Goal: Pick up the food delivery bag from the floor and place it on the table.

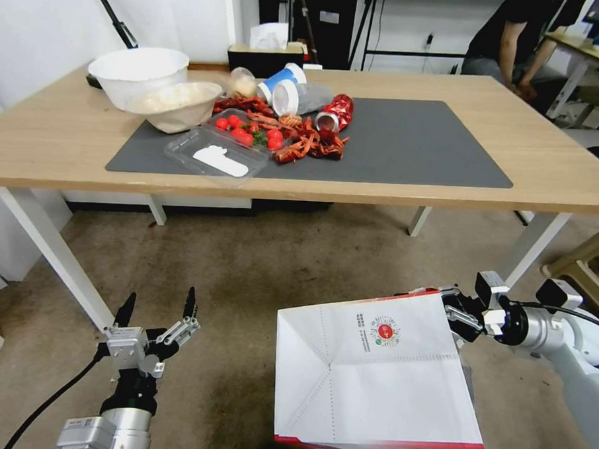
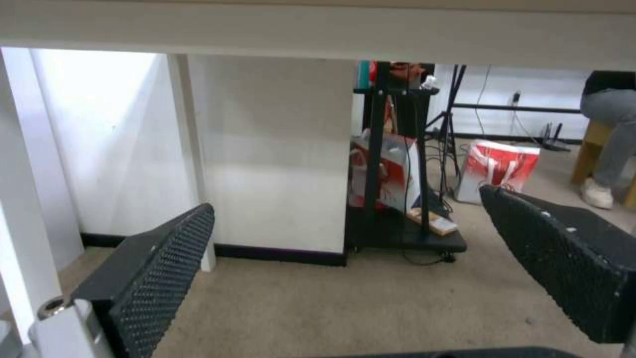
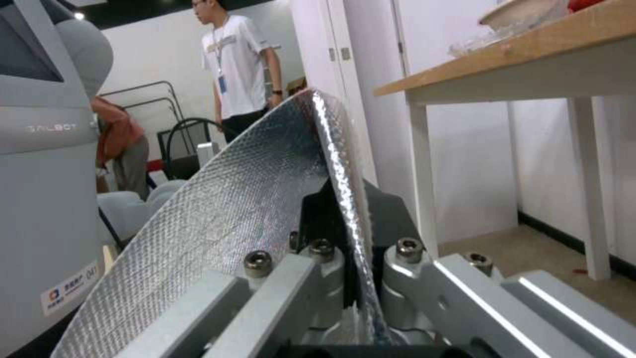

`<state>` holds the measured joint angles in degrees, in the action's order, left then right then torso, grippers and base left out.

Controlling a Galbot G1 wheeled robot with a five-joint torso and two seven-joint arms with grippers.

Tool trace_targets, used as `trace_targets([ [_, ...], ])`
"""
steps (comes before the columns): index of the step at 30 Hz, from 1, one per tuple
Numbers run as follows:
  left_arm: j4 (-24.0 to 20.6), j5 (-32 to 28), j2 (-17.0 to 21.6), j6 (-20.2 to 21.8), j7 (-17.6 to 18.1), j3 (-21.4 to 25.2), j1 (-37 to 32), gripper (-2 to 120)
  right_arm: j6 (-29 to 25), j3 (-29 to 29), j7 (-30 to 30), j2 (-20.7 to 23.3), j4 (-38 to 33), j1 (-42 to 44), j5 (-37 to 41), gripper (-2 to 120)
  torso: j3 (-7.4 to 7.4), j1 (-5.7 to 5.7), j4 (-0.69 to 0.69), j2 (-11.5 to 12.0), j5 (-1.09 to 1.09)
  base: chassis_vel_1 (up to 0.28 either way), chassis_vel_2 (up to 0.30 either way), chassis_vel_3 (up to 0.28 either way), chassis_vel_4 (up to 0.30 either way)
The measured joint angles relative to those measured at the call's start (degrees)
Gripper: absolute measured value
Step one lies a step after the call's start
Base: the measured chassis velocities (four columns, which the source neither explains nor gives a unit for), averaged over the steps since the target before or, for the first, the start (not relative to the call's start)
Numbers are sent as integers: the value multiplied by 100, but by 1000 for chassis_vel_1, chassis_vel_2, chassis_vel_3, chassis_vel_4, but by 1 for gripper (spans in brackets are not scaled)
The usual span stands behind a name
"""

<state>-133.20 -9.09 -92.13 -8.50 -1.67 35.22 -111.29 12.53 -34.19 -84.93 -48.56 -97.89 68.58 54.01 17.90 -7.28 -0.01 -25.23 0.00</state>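
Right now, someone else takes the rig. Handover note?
Right tool: shut on the food delivery bag, pinching its foil-lined top edge; bag tilted, below table height.
Left tool: open, holding nothing, low over the floor.
Table: mat bare on its right half, food clutter on its left.
Done: bag gripped.
Left: raise it, set it on the table.

The food delivery bag (image 1: 379, 380), white with a red side panel and round red logo, hangs tilted above the floor (image 1: 243, 301). It sits before the light-wood table (image 1: 566, 176), well apart from it.
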Motion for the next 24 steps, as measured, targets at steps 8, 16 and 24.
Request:
trace_targets([
  [8, 1, 6, 0, -4, 0, 4, 0, 100, 0, 0, 3, -7, -11, 2, 0, 0, 128, -75, 0, -204, 0, 0, 0, 0, 0],
  [16, 17, 13, 0, -4, -1, 6, 11, 100, 0, 1, 8, -19, -11, -10, 0, 0, 244, -141, 0, -385, 0, 0, 0, 0, 0],
  [24, 44, 33, 0, -2, 1, -37, 20, 100, -5, 9, 25, -55, -11, -7, 0, 0, 359, -209, 0, -566, 0, 0, 0, 0, 0],
])
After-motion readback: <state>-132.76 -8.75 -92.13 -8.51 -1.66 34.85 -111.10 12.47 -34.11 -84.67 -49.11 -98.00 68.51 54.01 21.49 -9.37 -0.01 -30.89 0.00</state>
